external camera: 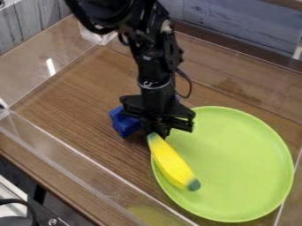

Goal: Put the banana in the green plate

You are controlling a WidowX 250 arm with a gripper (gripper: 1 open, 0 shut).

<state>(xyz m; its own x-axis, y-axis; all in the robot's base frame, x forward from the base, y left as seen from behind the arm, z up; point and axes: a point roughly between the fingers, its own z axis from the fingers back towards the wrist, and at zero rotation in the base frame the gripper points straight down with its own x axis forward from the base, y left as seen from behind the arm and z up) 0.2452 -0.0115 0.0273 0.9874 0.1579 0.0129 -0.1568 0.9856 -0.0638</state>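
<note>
Here the banana [172, 162] lies with most of its length over the near-left part of the green plate [253, 150], its dark lower tip well inside the rim and its upper end under the gripper [160, 126] at the plate's left edge. The arm stands straight over that upper end, pointing down at the worktop [83, 97].

By the look of it, the step in hand is the grip itself: the banana seems to be pinched at its top end, not lifted clear. Whether it already rests fully on the plate or hangs partly over the rim I cannot tell, since the gripper hides that end. If the grasp is for repositioning, the next move calls for a small lift and a carry toward the plate's middle, keeping the long free end from swinging or dragging on the rim, then a release low over the plate. A grip so near one end may let the banana pivot.

The fingers [177, 124] are drawn close together, nearly shut, with the banana's upper end between them; they appear to be clamped on it, though the contact itself is too small to see clearly. A blue block [122, 122] sits just beside the gripper on its left, near the plate's rim, and seems untouched.
</note>
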